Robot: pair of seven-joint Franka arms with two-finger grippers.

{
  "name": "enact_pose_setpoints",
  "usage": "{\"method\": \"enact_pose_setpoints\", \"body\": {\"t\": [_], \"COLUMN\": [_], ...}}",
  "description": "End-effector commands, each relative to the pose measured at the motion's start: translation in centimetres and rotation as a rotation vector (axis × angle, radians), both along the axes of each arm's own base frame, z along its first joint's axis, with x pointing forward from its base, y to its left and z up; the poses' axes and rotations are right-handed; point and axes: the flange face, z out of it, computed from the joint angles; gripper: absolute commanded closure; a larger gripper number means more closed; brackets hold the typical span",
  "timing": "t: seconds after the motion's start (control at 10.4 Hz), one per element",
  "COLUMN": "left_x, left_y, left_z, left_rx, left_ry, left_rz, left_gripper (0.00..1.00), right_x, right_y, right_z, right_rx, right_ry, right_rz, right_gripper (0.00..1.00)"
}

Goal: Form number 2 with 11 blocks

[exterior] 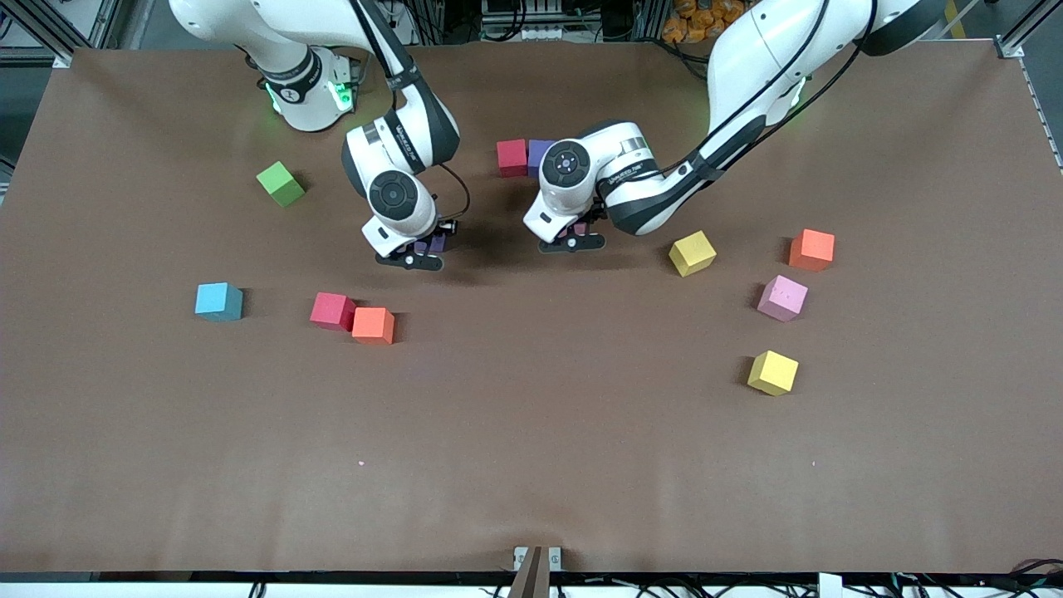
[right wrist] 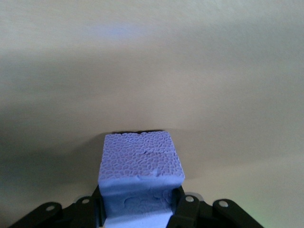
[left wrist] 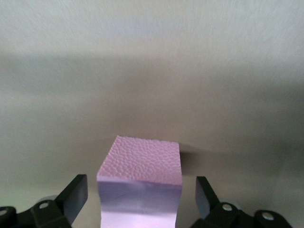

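My right tool (right wrist: 137, 209), left of centre in the frame, is clamped on a purple block (right wrist: 140, 166); my left tool (left wrist: 141, 199), at centre, stands wide around a pink block (left wrist: 141, 173) resting on the tabletop (exterior: 531, 432). I should lift straight, then seat it squarely beside the red block (exterior: 511, 157) above.

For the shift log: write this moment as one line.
left end effector: open around pink block | right end effector: shut on purple block | other blocks: scattered on table
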Motion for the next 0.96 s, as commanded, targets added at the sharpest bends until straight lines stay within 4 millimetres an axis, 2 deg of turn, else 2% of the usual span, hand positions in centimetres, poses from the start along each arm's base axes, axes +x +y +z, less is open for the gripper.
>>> {"method": "enact_pose_setpoints", "body": {"t": [0.0, 0.19, 0.29, 0.48, 0.58, 0.67, 0.87], "left_x": [2.2, 4.8, 7.4, 12.5, 14.9, 16.5, 17.2], "left_y": [1.2, 3.2, 5.4, 10.9, 14.9, 18.1, 22.2], "left_z": [3.6, 6.1, 6.9, 8.5, 8.7, 9.1, 8.6], "left_rx": [0.032, 0.023, 0.02, 0.067, 0.089, 0.098, 0.135], "left_ry": [-0.044, -0.089, -0.105, -0.103, -0.09, -0.089, -0.052], "left_rz": [0.056, 0.113, 0.161, 0.247, 0.288, 0.326, 0.364], "left_gripper": [0.0, 0.0, 0.0, 0.0, 0.0, 0.0, 0.0], "right_x": [0.8, 0.6, -0.2, -1.4, -2.5, -3.8, -6.9], "right_y": [2.7, 6.1, 7.6, 11.2, 13.2, 14.9, 18.5], "right_z": [2.8, 4.6, 4.7, 5.2, 4.6, 3.5, 2.3], "right_rx": [0.038, 0.074, 0.093, 0.1, 0.059, 0.028, -0.045], "right_ry": [-0.011, -0.048, -0.054, -0.088, -0.11, -0.117, -0.15], "right_rz": [0.062, 0.149, 0.25, 0.444, 0.571, 0.676, 0.917], "right_gripper": [0.76, 0.84, 0.84, 0.85, 0.85, 0.85, 0.88]}}
